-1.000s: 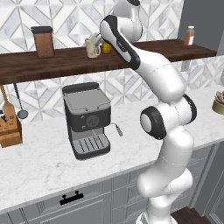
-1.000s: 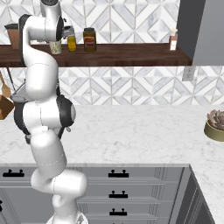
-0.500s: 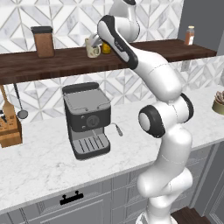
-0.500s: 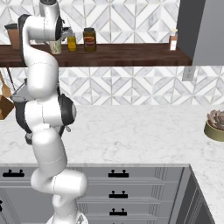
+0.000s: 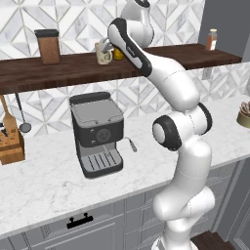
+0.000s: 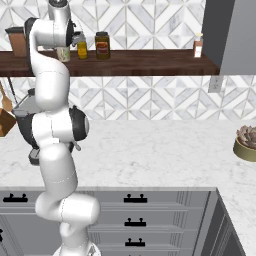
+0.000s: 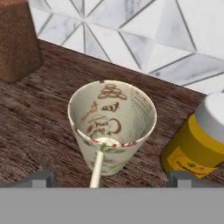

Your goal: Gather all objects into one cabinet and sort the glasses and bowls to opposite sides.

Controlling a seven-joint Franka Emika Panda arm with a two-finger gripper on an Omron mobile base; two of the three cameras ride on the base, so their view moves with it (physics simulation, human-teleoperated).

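The white arm reaches up to the dark brown wooden shelf (image 5: 73,73) that runs along the tiled wall, and its tool (image 7: 111,177) hangs just above a cream mug printed with brown lettering and a thin handle (image 7: 112,124). In the hand view the two dark tips stand wide apart at the bottom edge, one on each side of the mug, with nothing between them but the mug's rim below; the tool is open wide and holds nothing. The mug stands upright on the shelf, its handle pointing toward the camera, between a brown canister (image 7: 15,41) on one side and a yellow jar with a white lid (image 7: 197,140) just beside it on the other. From the left base view the same mug (image 5: 103,52) sits near the middle of the shelf, right at the end of the arm, well above the black and silver coffee machine (image 5: 96,134) on the marble table (image 5: 44,188).

The step in hand looks like the approach for picking up the mug, the first move of carrying it to the grey wall cabinet (image 6: 230,35) at the right end of the shelf. The next move calls for a short descent so the tips straddle the mug's wall, then a firm closing. The yellow jar is close, so that tip needs to come down without nudging it, and the handle should stay free of the tips.
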